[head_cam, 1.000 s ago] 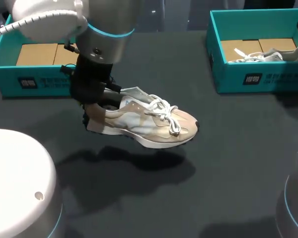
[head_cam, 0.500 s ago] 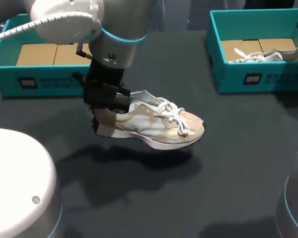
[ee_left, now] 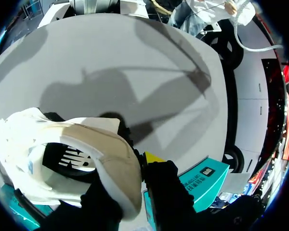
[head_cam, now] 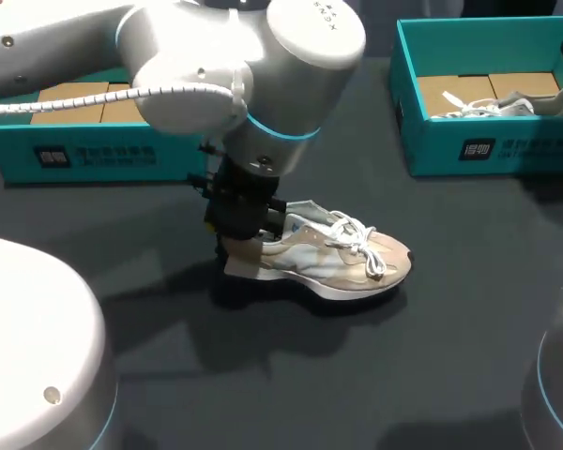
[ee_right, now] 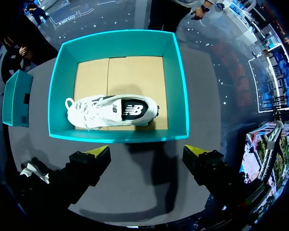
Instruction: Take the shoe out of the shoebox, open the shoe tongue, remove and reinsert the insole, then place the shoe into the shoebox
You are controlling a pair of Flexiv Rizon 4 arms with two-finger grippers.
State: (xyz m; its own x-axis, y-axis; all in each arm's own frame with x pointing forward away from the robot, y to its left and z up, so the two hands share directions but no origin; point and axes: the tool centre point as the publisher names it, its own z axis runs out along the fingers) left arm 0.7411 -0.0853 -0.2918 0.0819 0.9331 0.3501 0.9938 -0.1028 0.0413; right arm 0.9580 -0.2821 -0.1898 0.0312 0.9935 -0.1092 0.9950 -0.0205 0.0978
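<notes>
Standing at the back left of the bench (head_cam: 450,328) is a teal shoebox (head_cam: 75,155). In front of it, your left end effector (head_cam: 249,234) is clamped on the heel of the beige shoe (head_cam: 342,262), which is held a little above the bench with its toe pointing right. Your right end effector (ee_right: 147,156) hangs wide open and empty near a second shoebox (ee_right: 118,137), which holds a white shoe (ee_right: 111,111).

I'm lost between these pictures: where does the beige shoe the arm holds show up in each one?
Head view: beige shoe mid-table, heel in the left gripper.
Left wrist view: beige shoe, heel between the gripper's fingers.
Right wrist view: likely the pale scrap beside the right gripper; uncertain.
Shared landmark: the teal left shoebox, seen in all three.
</notes>
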